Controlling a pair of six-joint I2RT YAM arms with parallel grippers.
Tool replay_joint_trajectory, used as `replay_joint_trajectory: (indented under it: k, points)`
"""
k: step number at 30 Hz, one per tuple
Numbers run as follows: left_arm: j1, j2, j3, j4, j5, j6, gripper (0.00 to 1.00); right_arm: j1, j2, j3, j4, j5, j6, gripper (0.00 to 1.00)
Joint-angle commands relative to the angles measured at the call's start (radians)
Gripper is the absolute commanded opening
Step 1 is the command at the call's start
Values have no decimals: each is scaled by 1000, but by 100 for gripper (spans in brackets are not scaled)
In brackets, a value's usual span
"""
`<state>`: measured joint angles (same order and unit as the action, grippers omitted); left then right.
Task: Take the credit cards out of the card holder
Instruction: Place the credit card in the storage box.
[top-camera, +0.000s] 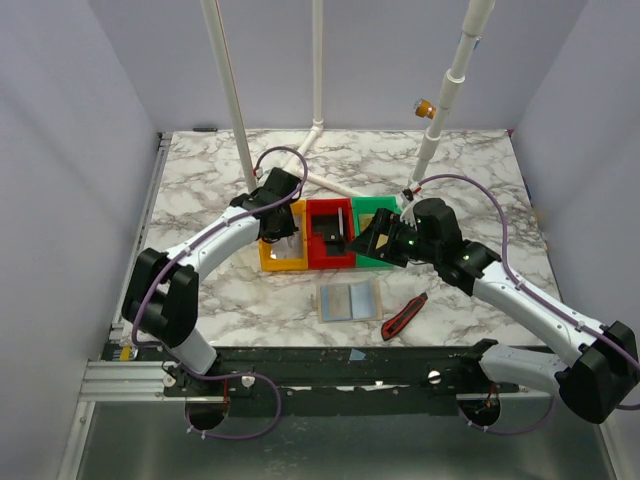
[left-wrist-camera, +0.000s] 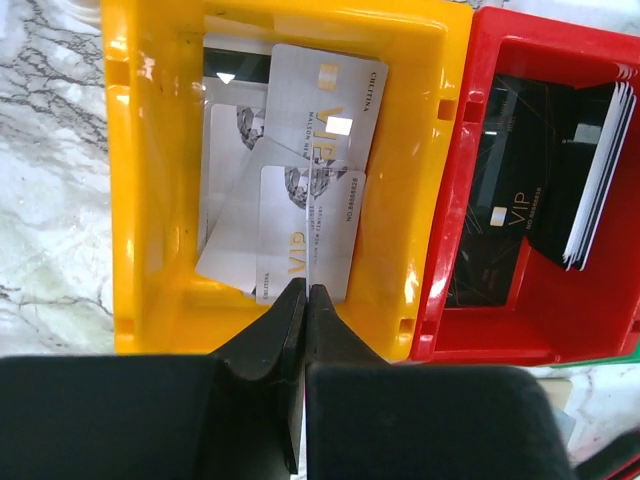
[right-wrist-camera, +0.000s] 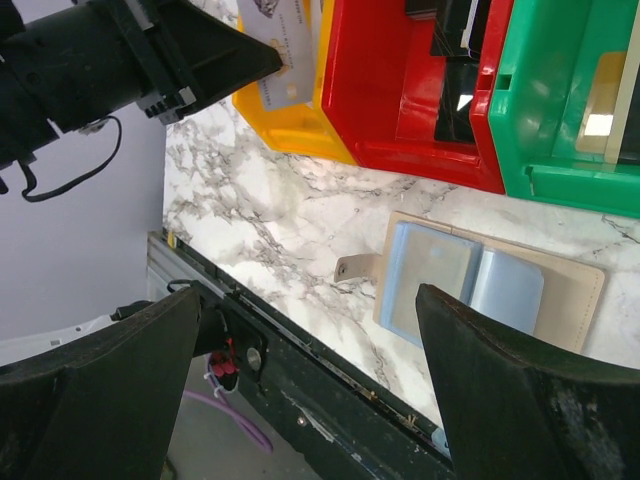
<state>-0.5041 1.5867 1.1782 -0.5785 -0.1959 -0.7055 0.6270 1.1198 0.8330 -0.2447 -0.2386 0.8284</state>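
Card holder (top-camera: 350, 299), a small tan bifold with blue-grey inner pockets, lies open and flat on the white-and-grey marbled surface (top-camera: 200, 190). It sits just in front of three bins that stand side by side: a yellow bin (left-wrist-camera: 150, 200), a red bin (left-wrist-camera: 450, 250) and a green bin (right-wrist-camera: 535, 110). Silver-grey credit cards (left-wrist-camera: 300, 240) with gold VIP lettering lie overlapping in the yellow bin. Black cards (left-wrist-camera: 510, 200) lie in the red bin, with a stack (left-wrist-camera: 600, 170) standing on edge beside them.

The left gripper (left-wrist-camera: 305, 300) hangs over the yellow bin, its arm arching in from the near left. Its jaws are pressed together on a silver card (right-wrist-camera: 288, 75), seen edge-on as a thin line from the left wrist. The right gripper (right-wrist-camera: 308, 300) hovers by the front of the green bin, jaws spread wide and holding nothing.

A red-and-black tool (top-camera: 405, 317) lies just right of the holder. White poles (top-camera: 230, 90) rise at the far side, and plain pale walls (top-camera: 60, 150) enclose the space.
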Motion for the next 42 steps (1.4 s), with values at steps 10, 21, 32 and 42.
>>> replay_joint_trajectory:
  k: [10,21,32,42]
  points:
    - [1,81,-1,127,90,81,0,3,-24,-14,-16,24,-7,92]
    - [4,74,-1,107,62,100,29,3,-12,-12,-8,18,-5,92]
    - [4,-49,14,15,-11,118,45,3,2,-15,-4,12,-6,92]
    - [3,-232,-42,-24,45,131,47,8,27,-35,-17,2,-21,92]
